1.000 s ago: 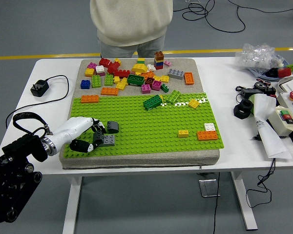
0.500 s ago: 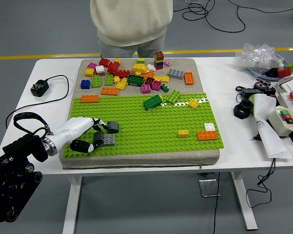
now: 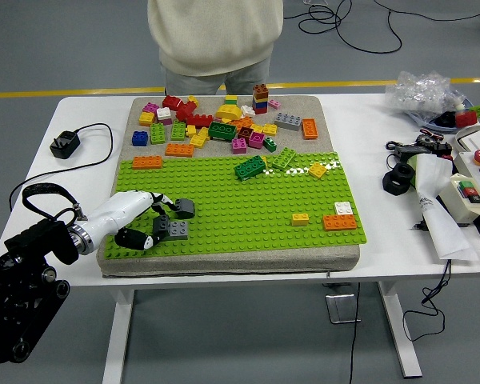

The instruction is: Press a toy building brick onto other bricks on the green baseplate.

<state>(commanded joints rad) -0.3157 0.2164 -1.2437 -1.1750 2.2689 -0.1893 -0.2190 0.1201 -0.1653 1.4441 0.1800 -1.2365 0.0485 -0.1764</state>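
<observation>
Resting at the near left corner of the green baseplate (image 3: 240,204), our left hand (image 3: 140,220) sits with its fingers (image 3: 160,224) open on either side of a grey brick (image 3: 174,230), which sits on top of one end of a second grey piece (image 3: 185,209). We compare this with the views from a second and half a second ago and find almost nothing changed: the hand, the grey brick and the loose pile are all where they were. We read that stillness as a release under way rather than a carry, though we cannot tell whether the brick is seated on the studs or only lying on them.

Loose bricks (image 3: 216,124) crowd the mat's far edge, near a person in a cream sweater (image 3: 214,36) standing at the desk's (image 3: 360,128) far side; the person's hands are out of view. An orange and white stack (image 3: 340,218) and a small yellow brick (image 3: 301,219) stand on the plate toward the near right corner. Our right hand is not in the picture. A black plug (image 3: 64,145) lies at the desk's left edge.
</observation>
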